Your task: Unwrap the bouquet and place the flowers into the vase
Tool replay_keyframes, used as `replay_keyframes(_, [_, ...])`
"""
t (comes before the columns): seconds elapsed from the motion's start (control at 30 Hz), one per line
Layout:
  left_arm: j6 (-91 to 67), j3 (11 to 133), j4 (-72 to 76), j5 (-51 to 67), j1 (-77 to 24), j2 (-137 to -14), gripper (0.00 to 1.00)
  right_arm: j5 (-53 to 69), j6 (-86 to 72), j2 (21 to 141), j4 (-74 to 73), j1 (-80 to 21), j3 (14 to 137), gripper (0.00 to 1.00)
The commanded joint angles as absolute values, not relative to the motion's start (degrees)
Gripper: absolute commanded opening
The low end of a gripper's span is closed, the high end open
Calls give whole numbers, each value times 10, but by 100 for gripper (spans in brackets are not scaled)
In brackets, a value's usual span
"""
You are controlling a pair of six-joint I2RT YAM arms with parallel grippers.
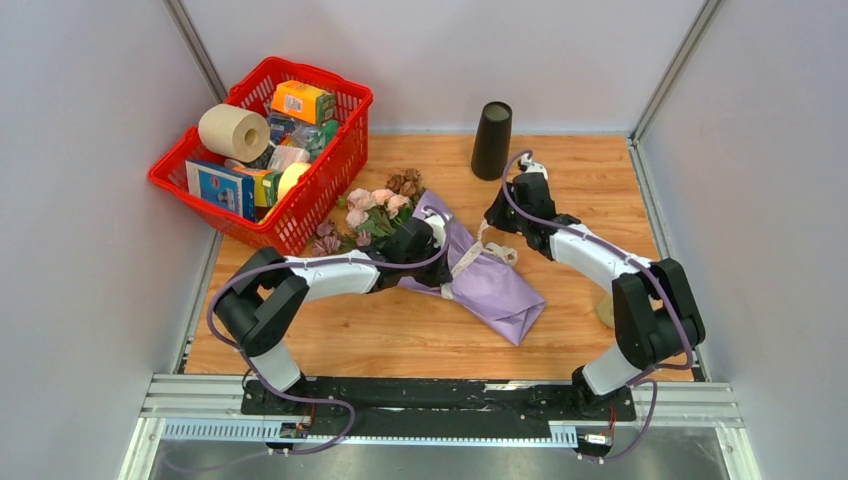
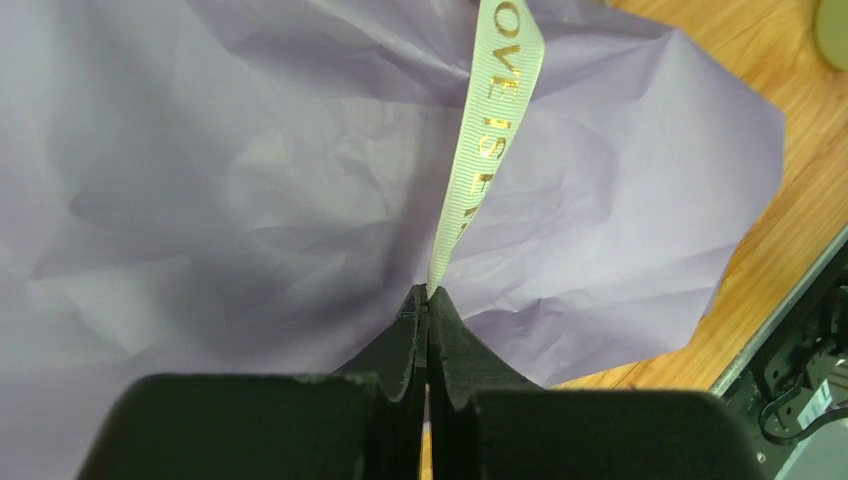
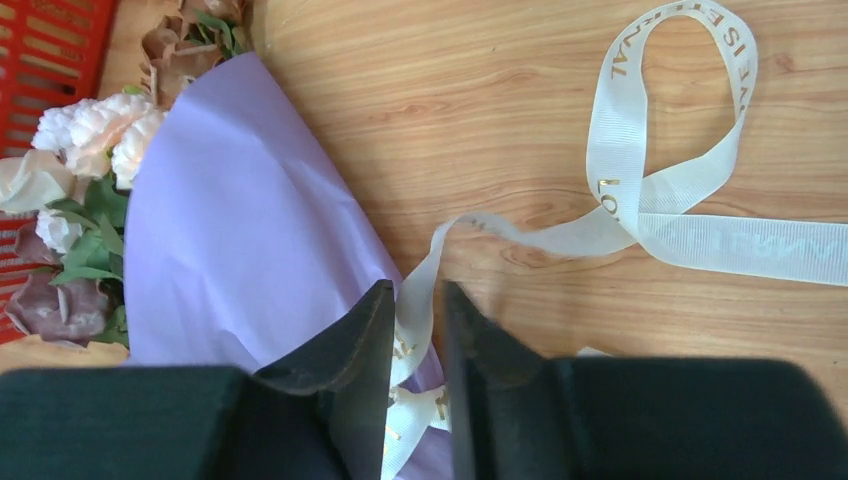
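The bouquet lies across the middle of the wooden table, wrapped in lilac paper, with its flowers pointing toward the basket. My left gripper is over the wrap and shut on a strand of the cream ribbon, which runs up from its tips. My right gripper straddles another strand of the ribbon at the paper's edge; its jaws stand a little apart, with the ribbon in the gap. The flowers show at left. The black vase stands upright at the back, behind the right gripper.
A red basket full of groceries sits at the back left, close to the flower heads. A pale round disc lies by the right arm's elbow. Grey walls close in the table on three sides.
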State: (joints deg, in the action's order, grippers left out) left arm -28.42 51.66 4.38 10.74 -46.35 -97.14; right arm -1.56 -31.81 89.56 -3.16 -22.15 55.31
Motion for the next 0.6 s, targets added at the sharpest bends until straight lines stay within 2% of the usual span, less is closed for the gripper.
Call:
replay_keyframes(0.0, [-290, 525, 71, 98, -466, -931, 0, -10, -282, 878, -33, -219, 548, 36])
replay_keyframes(0.07, [-290, 530, 72, 98, -466, -926, 0, 15, -261, 859, -44, -219, 542, 47])
replay_keyframes(0.2, [-296, 546, 77, 98, -466, -915, 0, 25, -223, 794, -54, -219, 507, 60])
replay_keyframes(0.43, [-299, 561, 70, 88, -466, -889, 0, 97, -178, 708, 17, -220, 399, 63])
replay_keyframes(0.57, [-301, 561, 68, 89, -466, -878, 0, 131, -163, 685, 36, -221, 380, 68])
